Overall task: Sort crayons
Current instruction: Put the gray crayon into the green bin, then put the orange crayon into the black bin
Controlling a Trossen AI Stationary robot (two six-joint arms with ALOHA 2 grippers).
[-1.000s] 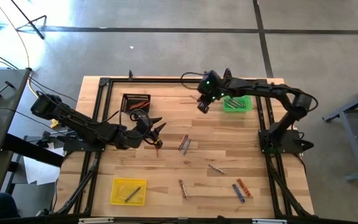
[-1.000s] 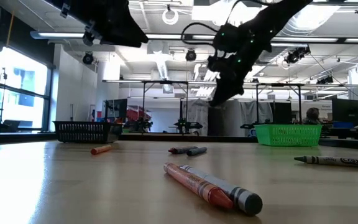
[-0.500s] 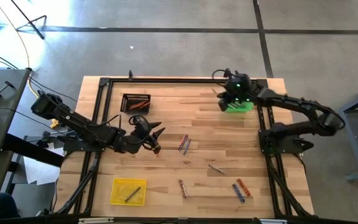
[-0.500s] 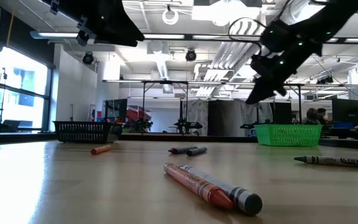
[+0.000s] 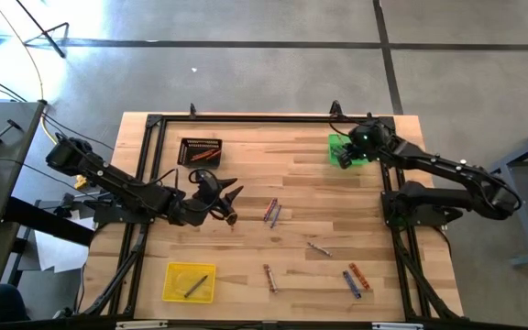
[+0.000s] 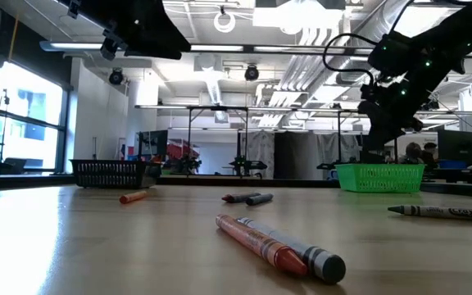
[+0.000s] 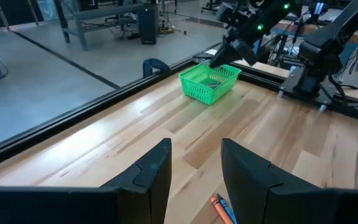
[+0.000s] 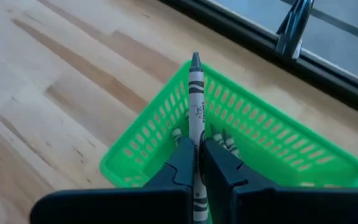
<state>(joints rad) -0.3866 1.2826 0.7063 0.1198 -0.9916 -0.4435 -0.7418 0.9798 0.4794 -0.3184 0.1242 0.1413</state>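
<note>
My right gripper (image 8: 196, 163) is shut on a grey crayon (image 8: 196, 102) above the green basket (image 8: 272, 146), which stands at the table's far right (image 5: 348, 151) and holds several grey crayons. My left gripper (image 7: 194, 165) is open and empty over the table's left middle (image 5: 230, 197). Loose crayons lie on the wood: an orange-red one (image 5: 232, 218), a red and grey pair (image 5: 271, 212), a grey one (image 5: 318, 247), a red one (image 5: 269, 277), and a blue and orange pair (image 5: 356, 278). My right gripper pinches the grey crayon's shaft (image 8: 196, 138) between its two fingers. The crayon lies along the fingers, its pointed tip (image 8: 195, 60) sticking out ahead of them. It is lifted clear, above the green basket's near wall.
A black basket (image 5: 200, 149) with orange-red crayons stands at the far left. A yellow tray (image 5: 190, 281) with one dark crayon lies near the left front. Black frame rails (image 5: 246, 118) run along the table's edges.
My right gripper has gone toward the table's right edge with the grey crayon, from the far middle to above the green basket. My left gripper has shifted slightly toward the near edge and stayed open.
</note>
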